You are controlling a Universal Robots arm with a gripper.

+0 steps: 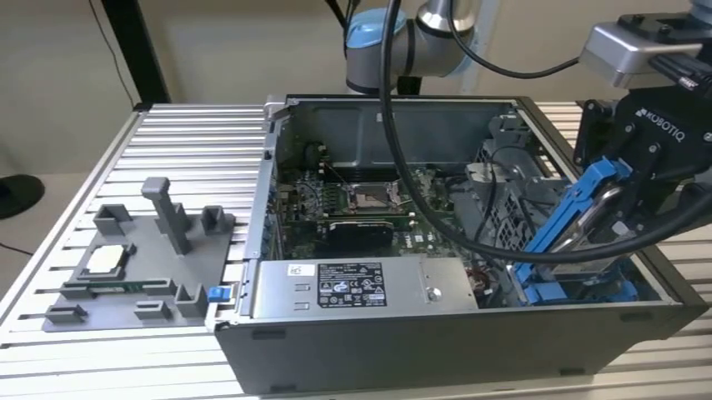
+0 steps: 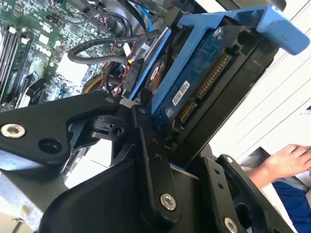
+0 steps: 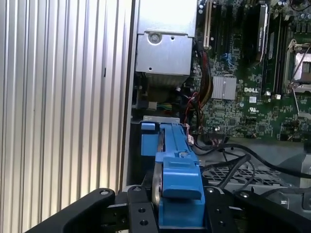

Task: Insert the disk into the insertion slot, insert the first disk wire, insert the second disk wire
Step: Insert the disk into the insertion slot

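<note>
Disk (image 1: 581, 208) in blue carrier, steeply tilted, lower end down at the slot (image 1: 556, 293) in the computer case (image 1: 445, 342), near corner on the exterior view's right. Gripper (image 1: 619, 218) pinching the disk across its flat faces. Case stands open on ribbed table (image 1: 189, 133); grey tray (image 1: 167, 254) close beside it on the left.

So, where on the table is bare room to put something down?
Bare ribbed table lies behind the grey fixture tray, on the exterior view's left of the computer case. Inside the case is crowded, where the gripper holds the disk.
</note>
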